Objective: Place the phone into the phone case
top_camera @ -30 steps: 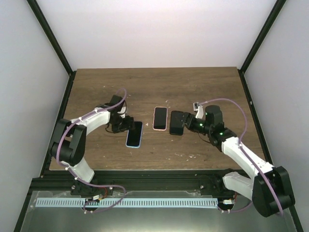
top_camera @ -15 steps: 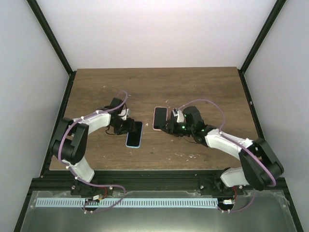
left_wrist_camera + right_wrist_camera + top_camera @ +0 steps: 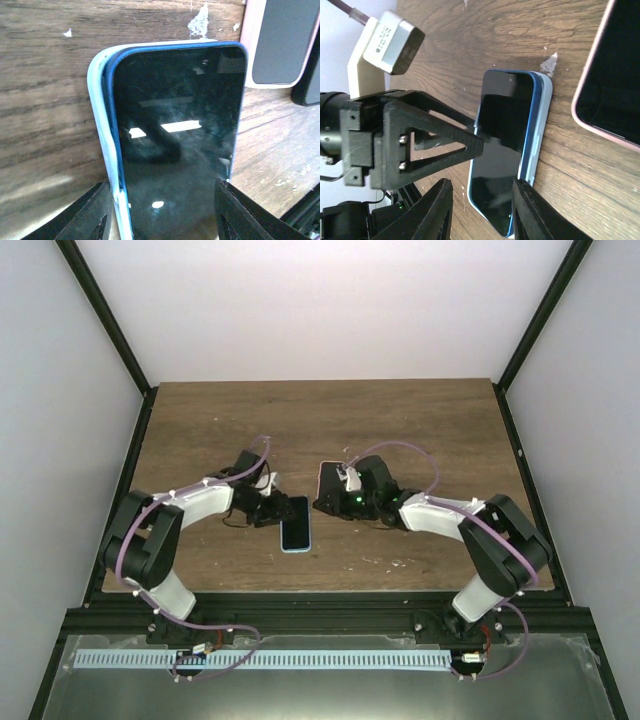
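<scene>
The phone [image 3: 296, 523], black-screened with a dark blue edge, lies face up in the pale blue phone case [image 3: 100, 125] on the wooden table. Along one long side its blue edge [image 3: 536, 107] shows above the case's rim [image 3: 543, 120]. My left gripper [image 3: 272, 510] is over the phone's near end [image 3: 175, 125]. Its fingers [image 3: 95, 212] are part open, so it is not shut on the phone and case [image 3: 162, 215]. My right gripper [image 3: 322, 506] hovers beside the phone's right long side, its jaws a little apart with nothing gripped [image 3: 482, 215].
A second phone in a pink case [image 3: 328, 478] lies just behind the right gripper, also seen in the wrist views [image 3: 615, 75] [image 3: 280, 45]. A black object's edge [image 3: 312, 85] shows beside it. Black frame rails [image 3: 110, 340] border the table [image 3: 400, 420].
The right arm swung left from the black object to the blue phone, its jaws narrowing. The left gripper closed in on the phone, and phone and case shifted right and turned slightly.
</scene>
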You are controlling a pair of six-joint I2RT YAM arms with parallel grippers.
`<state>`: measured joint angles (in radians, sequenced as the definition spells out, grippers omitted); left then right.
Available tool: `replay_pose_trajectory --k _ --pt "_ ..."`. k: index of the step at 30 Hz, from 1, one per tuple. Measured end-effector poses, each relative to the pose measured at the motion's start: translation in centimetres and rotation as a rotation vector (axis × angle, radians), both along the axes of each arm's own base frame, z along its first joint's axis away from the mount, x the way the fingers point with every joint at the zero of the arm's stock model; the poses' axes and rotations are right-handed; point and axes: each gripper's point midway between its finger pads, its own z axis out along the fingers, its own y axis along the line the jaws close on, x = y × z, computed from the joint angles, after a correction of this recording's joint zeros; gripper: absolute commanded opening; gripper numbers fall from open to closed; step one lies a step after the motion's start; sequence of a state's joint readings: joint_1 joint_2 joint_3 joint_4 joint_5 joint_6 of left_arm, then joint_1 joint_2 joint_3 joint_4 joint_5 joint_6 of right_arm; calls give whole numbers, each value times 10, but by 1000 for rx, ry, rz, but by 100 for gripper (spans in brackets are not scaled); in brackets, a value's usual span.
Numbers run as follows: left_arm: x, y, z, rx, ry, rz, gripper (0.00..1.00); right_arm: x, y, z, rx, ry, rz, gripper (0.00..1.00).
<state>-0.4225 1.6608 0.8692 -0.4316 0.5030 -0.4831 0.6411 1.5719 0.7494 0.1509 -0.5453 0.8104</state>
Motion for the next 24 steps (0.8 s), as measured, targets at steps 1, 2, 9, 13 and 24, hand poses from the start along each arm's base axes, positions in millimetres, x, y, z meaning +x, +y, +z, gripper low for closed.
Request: replay_pose_trajectory --k 1,2,9,13,24 --pt "0 0 2 -6 -2 10 59 1 3 -1 -3 -3 7 32" --pt "0 2 6 -12 -7 22 59 2 6 -1 -5 -5 12 30" --pt "17 23 28 -58 -87 118 58 -2 21 -26 -60 15 48 20" --pt "11 22 22 -69 -73 107 56 -7 23 -43 -99 44 56 18" --pt "1 15 0 -110 -16 68 52 -14 28 -51 -117 57 72 15"
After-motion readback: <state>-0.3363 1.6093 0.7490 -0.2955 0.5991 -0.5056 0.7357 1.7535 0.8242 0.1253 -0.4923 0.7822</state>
